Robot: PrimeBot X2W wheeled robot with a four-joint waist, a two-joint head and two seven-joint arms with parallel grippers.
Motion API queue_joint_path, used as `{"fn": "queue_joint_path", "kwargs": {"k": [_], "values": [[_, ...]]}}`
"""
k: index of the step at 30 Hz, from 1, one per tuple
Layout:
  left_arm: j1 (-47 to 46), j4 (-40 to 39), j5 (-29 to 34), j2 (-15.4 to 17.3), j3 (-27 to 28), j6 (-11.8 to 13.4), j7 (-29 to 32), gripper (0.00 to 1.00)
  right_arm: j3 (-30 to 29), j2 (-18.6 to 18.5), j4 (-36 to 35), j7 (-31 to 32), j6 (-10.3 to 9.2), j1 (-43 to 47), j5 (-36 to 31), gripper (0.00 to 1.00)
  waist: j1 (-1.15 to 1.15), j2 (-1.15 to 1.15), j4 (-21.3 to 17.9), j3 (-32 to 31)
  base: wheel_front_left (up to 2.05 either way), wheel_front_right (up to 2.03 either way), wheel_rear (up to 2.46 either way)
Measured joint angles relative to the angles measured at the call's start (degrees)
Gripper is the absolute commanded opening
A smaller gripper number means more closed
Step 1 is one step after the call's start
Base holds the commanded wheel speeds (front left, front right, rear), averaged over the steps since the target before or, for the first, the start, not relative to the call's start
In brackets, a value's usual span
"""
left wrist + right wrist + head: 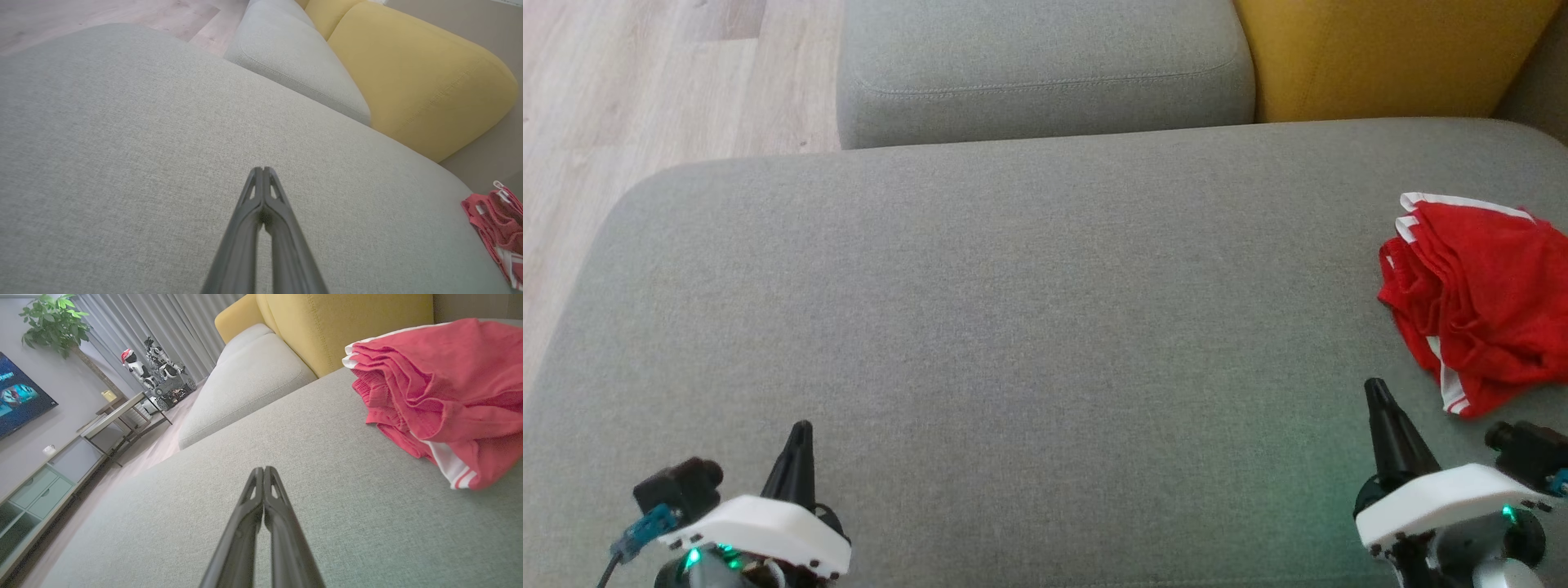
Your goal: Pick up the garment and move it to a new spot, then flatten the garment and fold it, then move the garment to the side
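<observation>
**Red garment half out of shot on the sofa, both grippers pinched shut**

So the garment [1474, 298] is a crumpled red heap with white stripes, sitting on the far right of the big grey seat [1013, 310]. The head view's right edge chops it off, so I can't see how far it runs that way. It's bunched into so many folds that I honestly can't tell if it's shorts or a top. The left wrist view has just a sliver of it in the bottom right corner, again cut off. The right wrist view gets the closest look, with the folds and a white-striped hem, but the frame edge clips it there too.

The left gripper [802, 426] sits low at the near left of the seat, well apart from the cloth, fingers pressed together tip to tip. The right gripper [1374, 384] is the same, tips squeezed onto each other. It's near the heap, not touching it, with the cloth ahead and to its right. Both arms are cut off at the bottom of the head view.

Behind the seat are a grey cushion [1045, 73] and a yellow cushion [1380, 57], with wood floor [645, 98] on the left. In the right wrist view, a TV [20, 396] is clipped by the left edge, its screen too blurry to read.
</observation>
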Motion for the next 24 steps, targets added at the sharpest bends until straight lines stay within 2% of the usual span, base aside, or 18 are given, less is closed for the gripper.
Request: {"fn": "queue_joint_path", "kwargs": {"k": [24], "values": [[-1.3, 1.1, -13.4, -2.1, 4.3, -4.0, 3.2, 0.0, -1.3, 0.2, 2.2, 0.0, 0.0, -2.4, 15.5, 0.0, 0.0, 0.0, -0.2, 0.6, 0.0, 0.0, 0.0]]}}
